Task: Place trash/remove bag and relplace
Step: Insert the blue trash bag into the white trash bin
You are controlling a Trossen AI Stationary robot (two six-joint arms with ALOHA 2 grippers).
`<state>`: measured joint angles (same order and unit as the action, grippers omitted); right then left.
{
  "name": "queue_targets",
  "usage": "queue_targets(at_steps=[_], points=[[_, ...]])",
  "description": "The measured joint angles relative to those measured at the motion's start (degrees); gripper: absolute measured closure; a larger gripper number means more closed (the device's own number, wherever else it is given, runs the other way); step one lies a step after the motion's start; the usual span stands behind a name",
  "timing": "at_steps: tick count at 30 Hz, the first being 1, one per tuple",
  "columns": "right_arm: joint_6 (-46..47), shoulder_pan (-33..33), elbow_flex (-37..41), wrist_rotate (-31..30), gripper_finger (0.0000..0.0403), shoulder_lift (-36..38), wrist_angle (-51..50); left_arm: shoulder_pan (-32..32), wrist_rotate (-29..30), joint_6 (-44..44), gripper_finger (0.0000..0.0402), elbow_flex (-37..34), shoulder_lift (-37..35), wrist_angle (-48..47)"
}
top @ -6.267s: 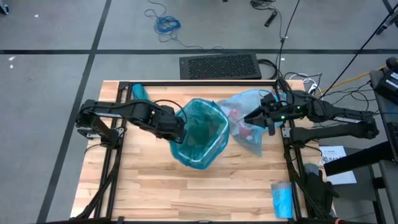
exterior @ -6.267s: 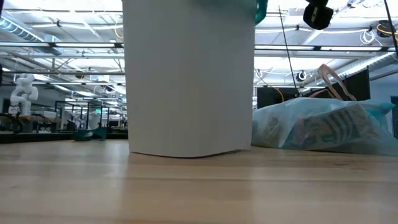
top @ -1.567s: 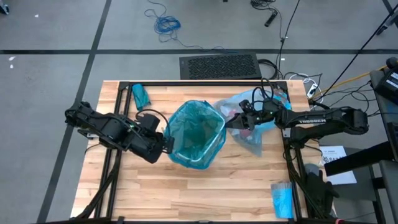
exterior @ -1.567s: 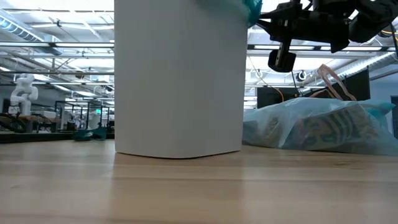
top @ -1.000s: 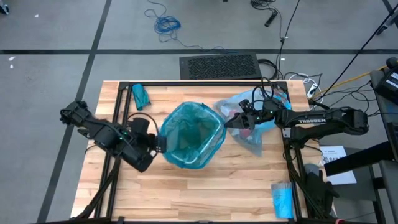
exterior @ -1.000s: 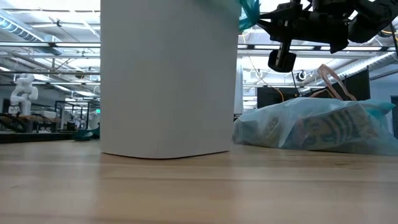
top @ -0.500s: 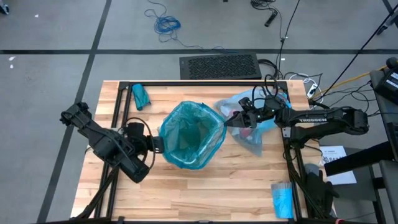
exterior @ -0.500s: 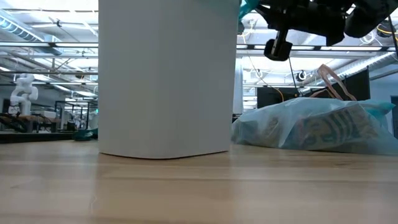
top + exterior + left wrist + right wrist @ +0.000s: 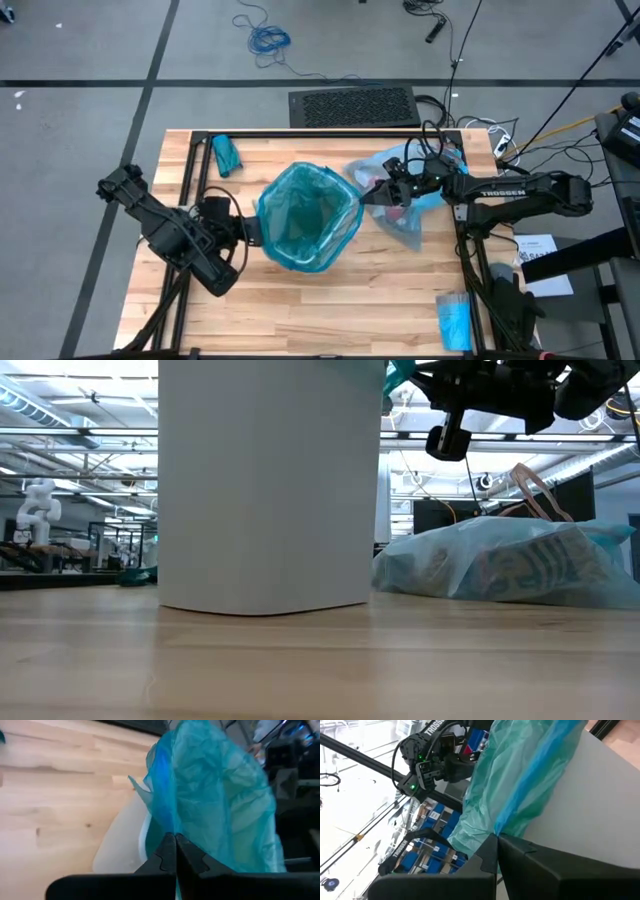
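White bin [image 9: 270,480] stands mid-table, lined with a teal-green bag [image 9: 305,215]. Left gripper [image 9: 250,232] is clenched on the liner's left rim — fingers [image 9: 172,857] pinched together on the film. Right gripper [image 9: 368,198] is clenched on the right rim. The pale blue bag [image 9: 510,565] of trash lies on the table, just right of the bin.

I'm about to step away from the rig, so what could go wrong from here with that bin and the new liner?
Both grippers, left gripper and right gripper, are shut on the teal liner, at opposite sides of the white bin; uneven pulling might tear the film or tip the bin. The filled pale blue bag lies close beside it and could snag.
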<state>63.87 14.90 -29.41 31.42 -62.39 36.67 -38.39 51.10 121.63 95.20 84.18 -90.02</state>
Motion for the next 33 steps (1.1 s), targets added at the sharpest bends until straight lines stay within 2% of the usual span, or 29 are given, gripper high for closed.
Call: queue_targets(at_steps=[7,19,23,26,29,33], points=[[0.16,0.02,-0.02,-0.02,0.0403,0.00,0.09,-2.10,1.27,3.10,0.0402,-0.25,-0.83,-0.02],[1.47,-0.03,-0.06,0.50,0.0403,-0.02,2.09,-2.10,-4.02,-0.48,0.0401,-2.67,-5.42,-0.01],[1.01,-0.13,-0.06,0.54,0.0403,-0.02,1.71,-2.19,-3.90,-0.53,0.0402,-2.93,-5.18,0.04],[-0.72,-0.11,-0.06,0.44,0.0402,-0.02,2.56,-2.14,-1.67,-0.59,0.0402,-2.94,-4.73,0.04],[-1.88,-0.11,-0.06,0.46,0.0384,0.02,3.66,-2.14,0.79,-0.83,0.0401,-2.95,-4.72,0.15],[-2.30,-0.11,-0.06,0.57,0.0324,0.00,4.00,-2.14,-0.40,-2.41,0.0390,-2.95,-4.72,1.70]])
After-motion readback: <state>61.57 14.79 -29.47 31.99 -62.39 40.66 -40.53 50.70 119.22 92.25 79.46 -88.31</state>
